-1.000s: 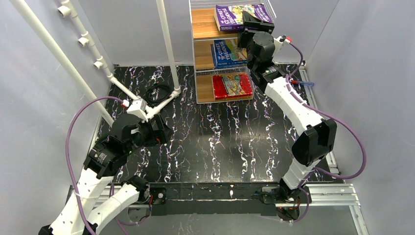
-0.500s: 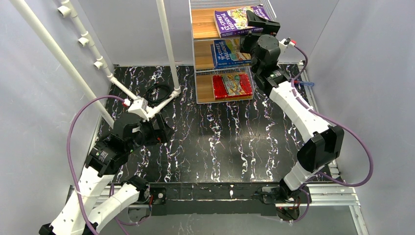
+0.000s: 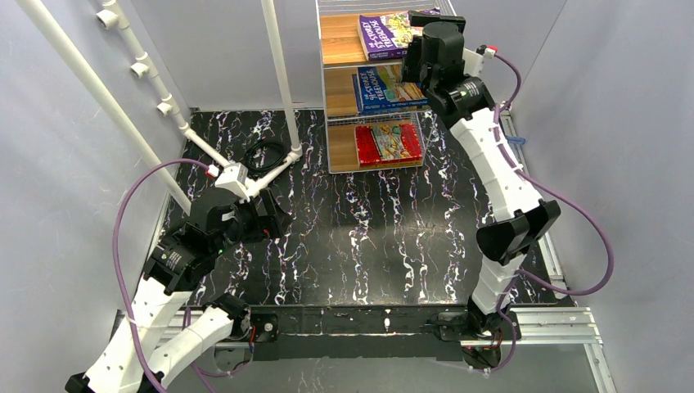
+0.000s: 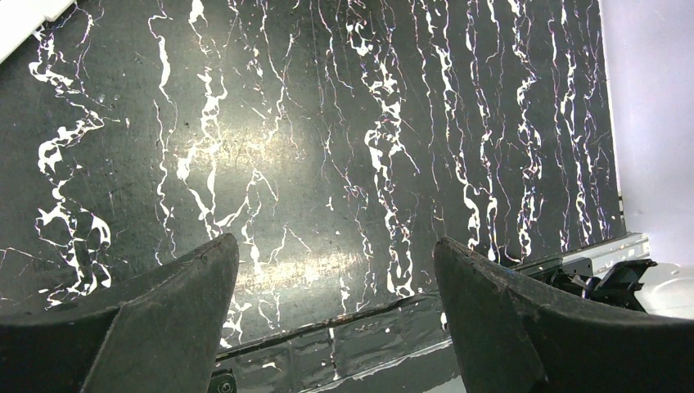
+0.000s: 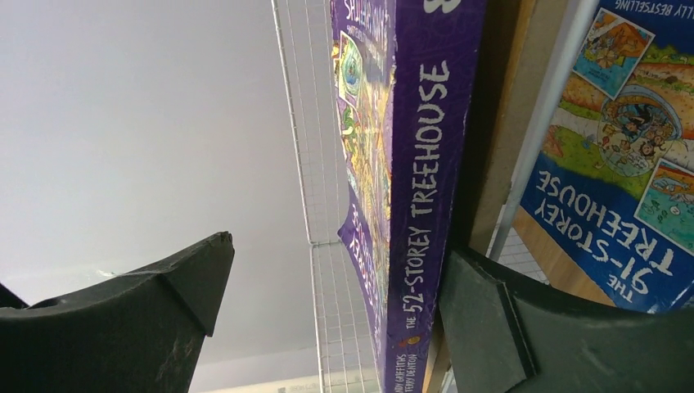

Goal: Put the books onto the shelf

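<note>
The shelf [image 3: 340, 37] stands at the back with a book on each board. A purple book [image 3: 385, 34] lies on the top board, a blue one [image 3: 385, 86] on the middle board and a red one [image 3: 389, 141] on the bottom. My right gripper [image 3: 425, 18] is at the top board's right end, open. In the right wrist view the purple book's spine [image 5: 425, 188] sits just inside the right finger, with a wide gap to the left finger; the right gripper [image 5: 335, 246] is not shut on it. My left gripper [image 3: 274, 221] [image 4: 335, 241] hangs open and empty over the table.
A white pipe frame [image 3: 278, 74] leans in from the back left, with a black cable coil [image 3: 266, 153] at its foot. The black marbled table [image 3: 368, 237] is walled in by grey panels. Wire mesh [image 5: 327, 205] backs the shelf. A metal rail [image 3: 540, 319] runs along the near edge.
My right gripper has opened and let go of the purple book, and its wrist has turned a little at the top board. The left arm has not moved.
</note>
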Robot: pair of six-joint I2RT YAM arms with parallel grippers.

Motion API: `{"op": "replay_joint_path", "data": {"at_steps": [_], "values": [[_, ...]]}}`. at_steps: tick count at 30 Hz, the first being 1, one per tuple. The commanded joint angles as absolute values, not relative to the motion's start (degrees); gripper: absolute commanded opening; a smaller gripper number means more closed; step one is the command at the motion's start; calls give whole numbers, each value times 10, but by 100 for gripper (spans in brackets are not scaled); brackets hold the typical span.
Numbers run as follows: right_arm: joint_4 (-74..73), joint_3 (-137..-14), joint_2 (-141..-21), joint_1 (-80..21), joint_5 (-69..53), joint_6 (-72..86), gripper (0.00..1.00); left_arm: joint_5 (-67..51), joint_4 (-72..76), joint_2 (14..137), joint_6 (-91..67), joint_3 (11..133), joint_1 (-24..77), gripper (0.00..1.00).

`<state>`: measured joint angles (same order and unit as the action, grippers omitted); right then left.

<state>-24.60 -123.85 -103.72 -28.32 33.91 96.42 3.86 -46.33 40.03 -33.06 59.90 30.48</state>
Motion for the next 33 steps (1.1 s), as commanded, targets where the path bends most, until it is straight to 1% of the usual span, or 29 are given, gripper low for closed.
{"op": "replay_joint_path", "data": {"at_steps": [1,9,18,24,30,33], "values": [[-375,-1344,-1073,-280,341,1010,99,40,-463,396,-330,609,302,87],[-371,-1333,-1067,-280,338,1014,99,45,-469,390,-330,607,302,87],[-404,-1333,-1036,-281,356,1012,99,40,-462,397,-330,606,302,87],[-405,-1300,-1016,-281,347,1015,99,38,-461,396,-334,604,303,87],[-415,-1320,-1027,-281,330,1001,99,39,-462,391,-335,605,302,87],[-406,-1286,-1009,-281,321,1004,99,40,-463,389,-335,603,303,87]]}}
